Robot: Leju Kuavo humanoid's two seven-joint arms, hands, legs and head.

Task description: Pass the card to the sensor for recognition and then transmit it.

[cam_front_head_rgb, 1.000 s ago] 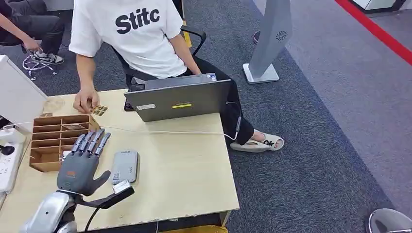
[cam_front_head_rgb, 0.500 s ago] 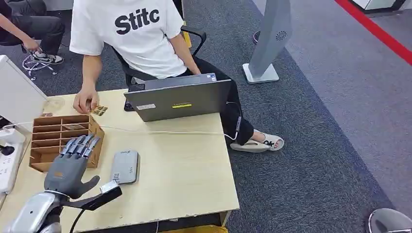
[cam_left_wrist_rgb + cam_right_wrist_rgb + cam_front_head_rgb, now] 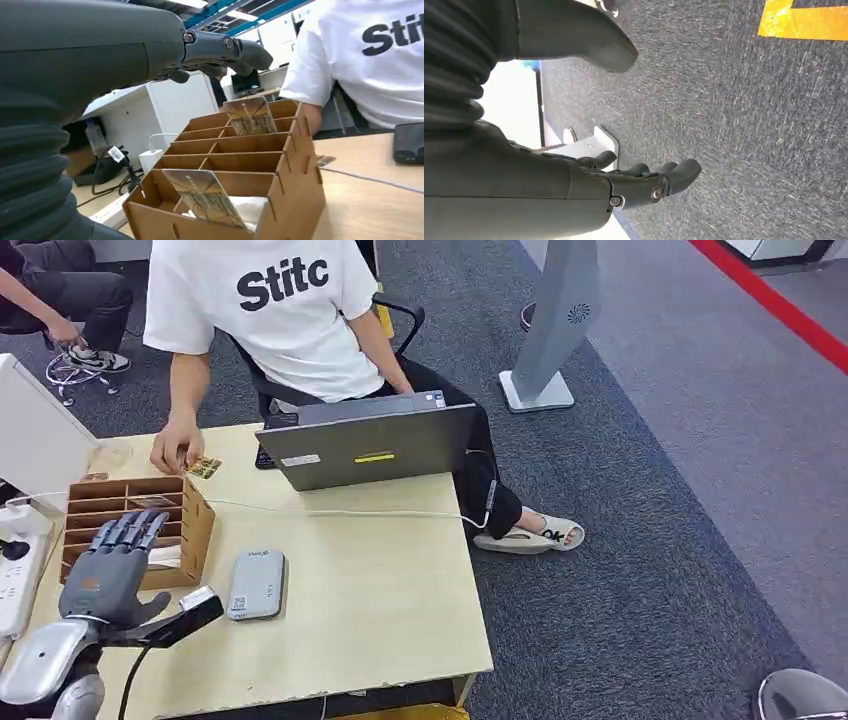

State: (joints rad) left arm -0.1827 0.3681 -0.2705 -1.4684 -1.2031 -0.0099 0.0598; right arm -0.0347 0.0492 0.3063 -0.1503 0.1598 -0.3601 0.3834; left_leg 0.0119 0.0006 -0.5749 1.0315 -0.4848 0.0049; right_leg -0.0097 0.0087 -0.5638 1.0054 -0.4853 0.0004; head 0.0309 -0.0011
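Note:
My left hand (image 3: 105, 570) hovers open over the near compartments of the slotted cardboard box (image 3: 198, 525), fingers stretched out and holding nothing. In the left wrist view its fingers (image 3: 225, 50) reach above the box (image 3: 225, 145), where one patterned card (image 3: 205, 196) leans in the nearest slot and another card (image 3: 250, 116) stands in a farther one. The grey card sensor (image 3: 257, 583) lies flat on the table to the right of the box. My right hand (image 3: 639, 185) hangs open above the carpet with nothing in it.
A person in a white shirt sits behind the table, one hand (image 3: 175, 452) on small cards (image 3: 205, 467) by the box. An open laptop (image 3: 370, 445) stands at the back; a white cable (image 3: 340, 512) crosses the table. A power strip (image 3: 15, 570) lies at the left edge.
My left hand has drawn back and to the left, from beside the sensor to over the cardboard box. The person's hand stays on the small cards.

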